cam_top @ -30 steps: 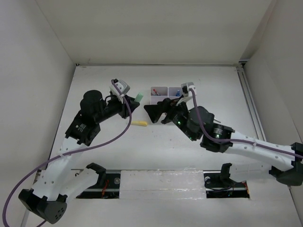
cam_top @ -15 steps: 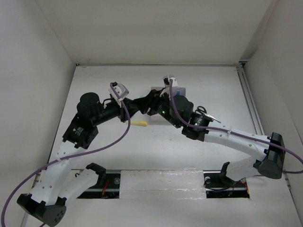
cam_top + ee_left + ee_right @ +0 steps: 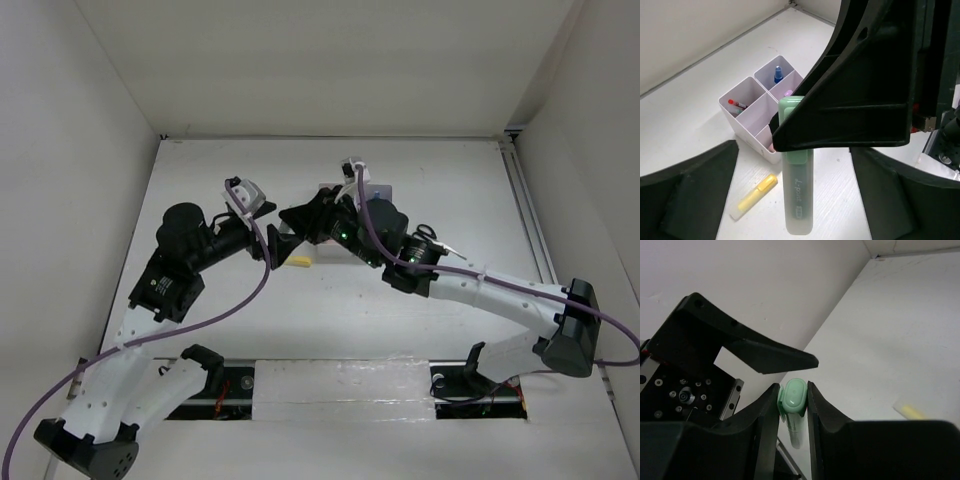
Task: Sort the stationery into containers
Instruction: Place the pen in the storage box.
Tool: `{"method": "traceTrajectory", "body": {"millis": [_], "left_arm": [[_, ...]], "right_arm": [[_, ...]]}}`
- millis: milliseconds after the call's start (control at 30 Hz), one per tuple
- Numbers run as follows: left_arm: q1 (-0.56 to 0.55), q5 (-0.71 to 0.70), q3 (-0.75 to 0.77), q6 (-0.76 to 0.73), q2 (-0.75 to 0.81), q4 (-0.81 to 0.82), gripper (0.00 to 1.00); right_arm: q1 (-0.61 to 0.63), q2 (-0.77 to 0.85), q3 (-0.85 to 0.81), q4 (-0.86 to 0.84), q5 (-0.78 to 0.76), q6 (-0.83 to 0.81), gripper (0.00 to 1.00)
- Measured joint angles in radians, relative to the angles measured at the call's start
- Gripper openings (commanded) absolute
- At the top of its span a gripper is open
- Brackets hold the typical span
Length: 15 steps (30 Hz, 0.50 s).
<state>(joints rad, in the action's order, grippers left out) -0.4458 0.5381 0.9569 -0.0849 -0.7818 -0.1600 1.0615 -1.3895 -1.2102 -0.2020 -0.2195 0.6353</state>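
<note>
A green highlighter point(image 3: 798, 195) hangs upright above the table, its cap point(image 3: 792, 399) pinched between the fingers of my right gripper point(image 3: 792, 389), which is shut on it. My left gripper point(image 3: 794, 152) stands open around the highlighter's body, both fingers well clear of it. In the top view the two grippers meet at mid-table, the right gripper point(image 3: 300, 222) just above the left gripper point(image 3: 274, 246). A yellow highlighter point(image 3: 754, 196) lies flat on the table beneath them. The white organiser tray point(image 3: 747, 136) stands behind, holding a red pen point(image 3: 736, 104) and a blue piece point(image 3: 778, 75).
Black-handled scissors point(image 3: 428, 236) lie on the table to the right of my right arm. That arm hides most of the tray point(image 3: 378, 188) in the top view. White walls close in the table on the left, back and right.
My right gripper has closed on the green highlighter's cap. My left gripper, which held the highlighter, has opened wide and let it go. Both arms have shifted slightly.
</note>
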Motion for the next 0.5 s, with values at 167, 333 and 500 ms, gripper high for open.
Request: {"method": "traceTrajectory", "body": {"millis": [167, 333, 500], "left_arm": [[0.0, -0.024, -0.022, 0.014, 0.007, 0.016, 1.0], [0.0, -0.145, -0.032, 0.05, -0.016, 0.02, 1.0], [0.0, -0.397, -0.032, 0.142, -0.056, 0.022, 1.0]], "right_arm": [[-0.06, 0.0, 0.0, -0.001, 0.04, -0.04, 0.0], [-0.224, 0.0, 0.003, -0.001, 0.03, -0.157, 0.0], [-0.407, -0.003, 0.058, 0.0, -0.002, -0.239, 0.0]]}}
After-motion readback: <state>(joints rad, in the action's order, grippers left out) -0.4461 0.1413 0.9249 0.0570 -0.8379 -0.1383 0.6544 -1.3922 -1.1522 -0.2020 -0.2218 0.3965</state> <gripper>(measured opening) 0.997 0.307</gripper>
